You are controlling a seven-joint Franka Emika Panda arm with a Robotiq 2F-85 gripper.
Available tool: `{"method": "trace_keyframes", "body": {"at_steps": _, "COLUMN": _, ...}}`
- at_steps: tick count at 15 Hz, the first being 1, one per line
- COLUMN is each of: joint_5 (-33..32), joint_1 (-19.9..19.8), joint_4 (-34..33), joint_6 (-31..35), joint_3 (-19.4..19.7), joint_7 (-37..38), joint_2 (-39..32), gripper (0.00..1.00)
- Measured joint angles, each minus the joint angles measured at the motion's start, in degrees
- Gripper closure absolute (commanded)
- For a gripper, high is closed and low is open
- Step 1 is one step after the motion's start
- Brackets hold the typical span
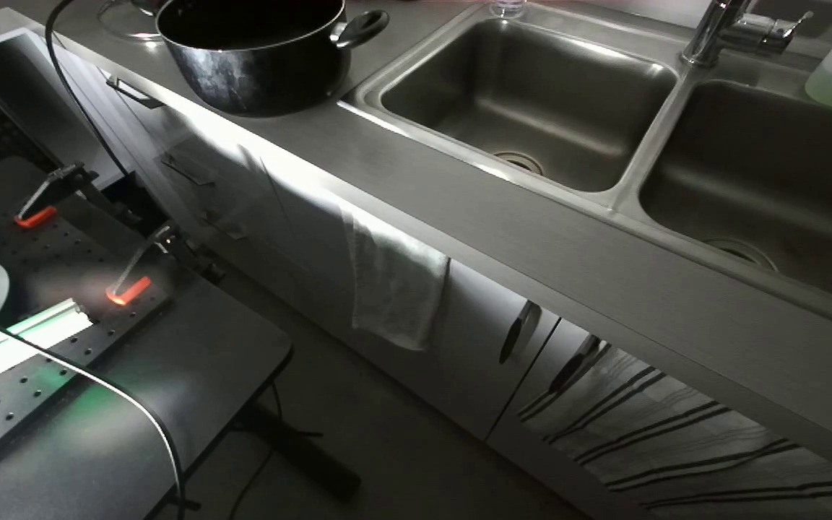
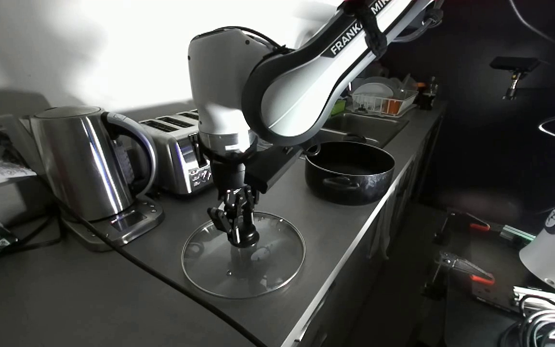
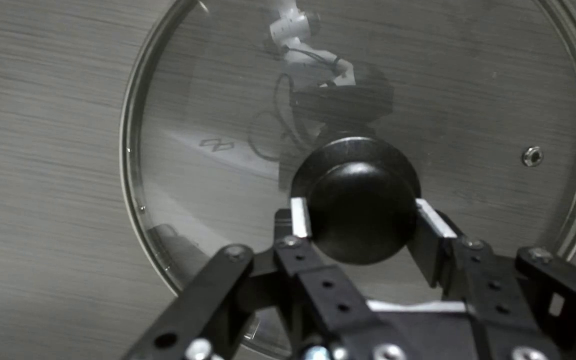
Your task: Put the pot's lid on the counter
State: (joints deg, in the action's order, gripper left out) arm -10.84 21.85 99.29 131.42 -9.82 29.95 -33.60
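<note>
The round glass lid (image 2: pixel 277 270) with a metal rim appears to lie flat on the dark grey counter (image 2: pixel 113 294). A part of its rim (image 1: pixel 118 33) shows beside the pot in an exterior view. My gripper (image 2: pixel 240 226) is over the lid's middle, pointing down. In the wrist view my gripper's (image 3: pixel 360 217) pads touch both sides of the black knob (image 3: pixel 363 210), so it looks shut on it. The dark pot (image 2: pixel 350 188) stands uncovered on the counter beyond the lid; it also shows in an exterior view (image 1: pixel 257 76) and looks empty.
A steel kettle (image 2: pixel 77 164) and a toaster (image 2: pixel 183 164) stand along the wall. A black cable (image 2: pixel 171 283) crosses the counter near the lid. Steel sink basins (image 1: pixel 531 101) lie past the pot. The counter's front edge (image 2: pixel 342 267) runs beside the lid.
</note>
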Motion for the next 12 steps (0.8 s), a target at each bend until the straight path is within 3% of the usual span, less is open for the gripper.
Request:
{"method": "trace_keyframes", "body": {"at_steps": 3, "joint_5": 0.0, "joint_1": 0.3, "joint_4": 0.0, "joint_6": 1.3, "joint_3": 0.4, "joint_7": 0.0, "joint_2": 0.1, "gripper": 0.03}}
{"method": "trace_keyframes", "body": {"at_steps": 12, "joint_5": 0.3, "joint_1": 1.2, "joint_4": 2.7, "joint_6": 5.2, "joint_3": 0.1, "joint_7": -1.6, "joint_2": 4.4, "gripper": 0.00}}
